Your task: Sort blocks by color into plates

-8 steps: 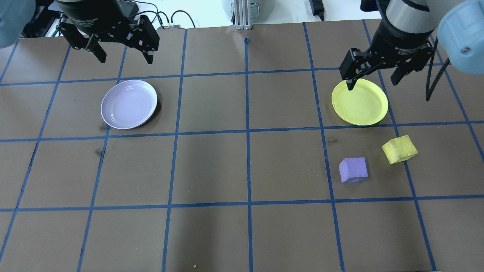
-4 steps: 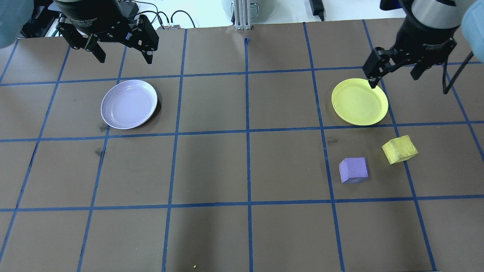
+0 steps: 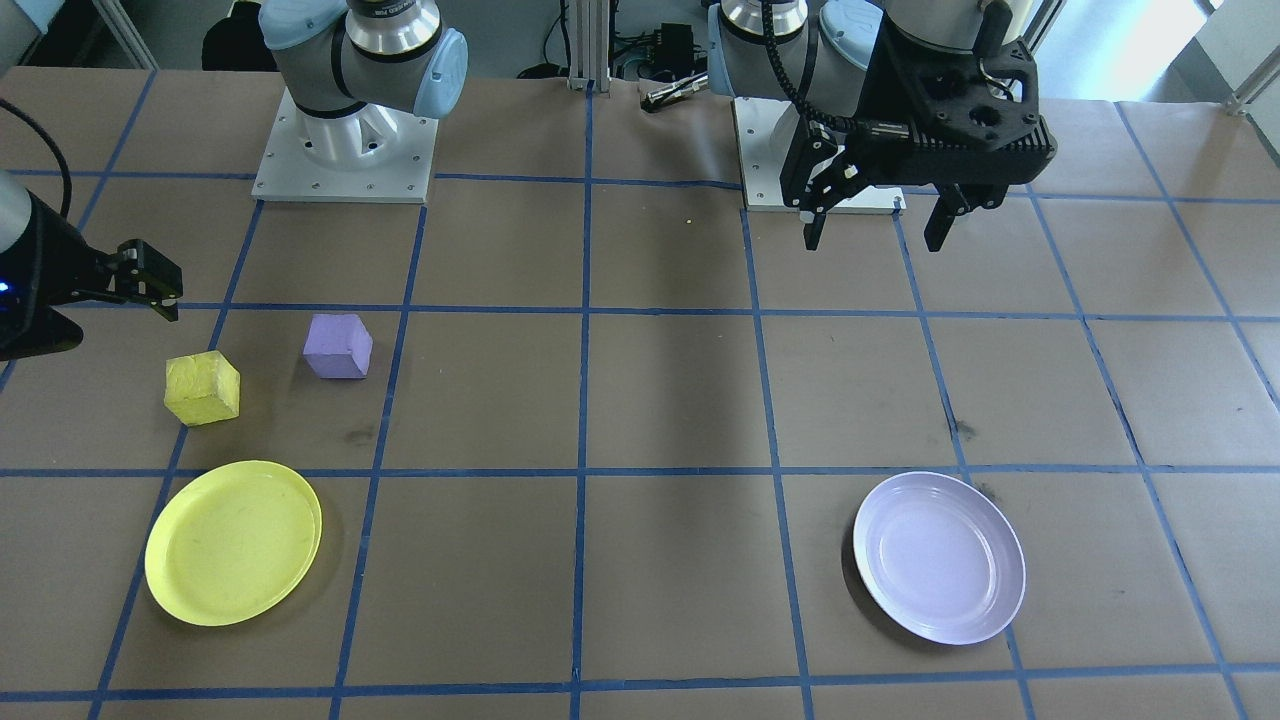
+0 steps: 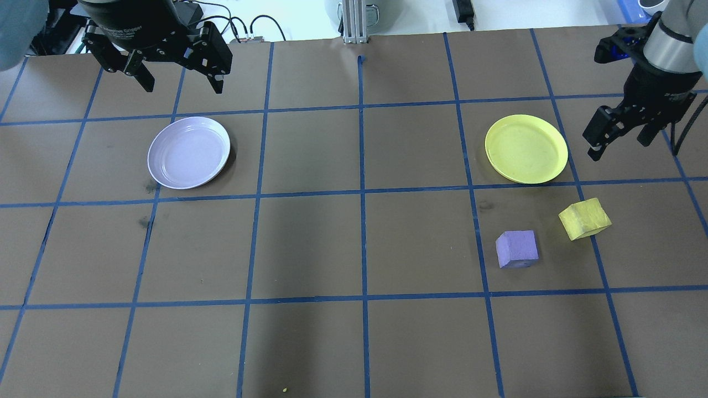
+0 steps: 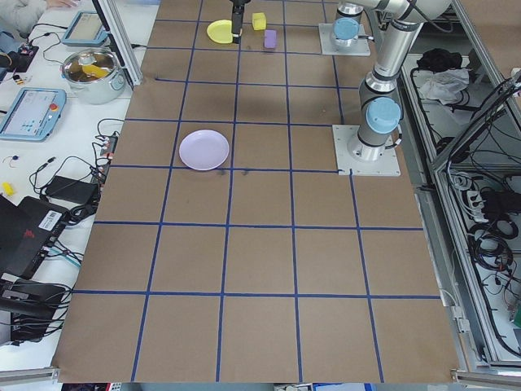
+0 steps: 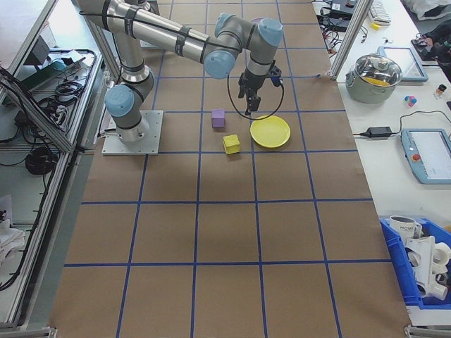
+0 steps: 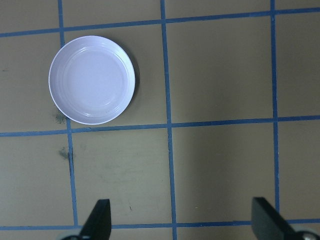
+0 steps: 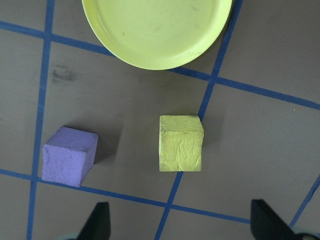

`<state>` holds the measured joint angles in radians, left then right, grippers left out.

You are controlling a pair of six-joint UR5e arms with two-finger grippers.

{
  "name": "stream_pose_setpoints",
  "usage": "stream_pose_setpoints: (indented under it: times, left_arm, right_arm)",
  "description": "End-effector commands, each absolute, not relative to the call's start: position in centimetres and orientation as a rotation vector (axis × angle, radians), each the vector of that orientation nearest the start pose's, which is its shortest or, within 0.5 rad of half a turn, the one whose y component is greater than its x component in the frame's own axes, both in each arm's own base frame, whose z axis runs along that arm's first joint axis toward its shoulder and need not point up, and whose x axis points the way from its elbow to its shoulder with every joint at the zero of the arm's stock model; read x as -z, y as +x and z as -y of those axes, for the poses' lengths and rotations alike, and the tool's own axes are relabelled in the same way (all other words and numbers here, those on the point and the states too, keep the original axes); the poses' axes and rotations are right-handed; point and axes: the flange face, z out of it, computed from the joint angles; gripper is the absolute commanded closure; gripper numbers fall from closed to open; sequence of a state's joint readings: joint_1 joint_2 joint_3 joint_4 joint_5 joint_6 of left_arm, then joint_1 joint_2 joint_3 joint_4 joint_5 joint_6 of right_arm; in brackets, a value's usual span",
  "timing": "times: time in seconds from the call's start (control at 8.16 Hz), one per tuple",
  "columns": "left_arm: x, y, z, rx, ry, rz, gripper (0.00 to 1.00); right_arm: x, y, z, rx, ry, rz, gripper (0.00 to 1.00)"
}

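While both grippers hang released, the right gripper (image 4: 618, 140) sits above bare brown paper just right of the glossy round yellow plate (image 4: 526, 148). Nearer lie the rough foam yellow cube (image 4: 584, 219) and purple cube (image 4: 516, 249), apart. Far left, the left gripper (image 4: 180, 82) hovers beyond the lavender plate (image 4: 188, 152).

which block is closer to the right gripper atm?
The yellow block. It lies just below the right gripper in the overhead view and straddles a blue tape line; the purple block sits farther off, toward the table's middle.
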<state>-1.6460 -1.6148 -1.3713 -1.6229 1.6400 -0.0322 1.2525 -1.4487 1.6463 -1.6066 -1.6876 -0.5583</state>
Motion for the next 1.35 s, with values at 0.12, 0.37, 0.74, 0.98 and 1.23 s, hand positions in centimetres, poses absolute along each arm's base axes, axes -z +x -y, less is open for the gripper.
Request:
stream_pose_setpoints:
  times: [0.12, 0.37, 0.74, 0.98, 1.23]
  left_arm:
    - [-55.9, -16.5, 50.5, 0.164, 0.06, -3.072, 0.0]
    - [-55.9, -16.5, 50.5, 0.164, 0.06, -3.072, 0.0]
    - [-55.9, -16.5, 50.5, 0.164, 0.061, -3.073, 0.0]
    - [-56.0, -16.5, 50.5, 0.168, 0.058, -3.072, 0.0]
    - [-55.9, -16.5, 50.5, 0.166, 0.06, -3.072, 0.0]
  right_arm:
    - [-29.1, -6.3, 54.5, -0.58, -0.577, -3.031, 0.0]
    - [-25.8, -6.4, 54.5, -0.596, -0.574, -3.026, 0.0]
    - [-21.9, -7.0, 55.5, -0.654, -0.544, -3.043, 0.0]
    - [-20.0, -6.9, 55.2, -0.715, -0.421, -3.046, 0.0]
    - [-17.8, -6.4, 53.4, -0.779, -0.425, -3.003, 0.0]
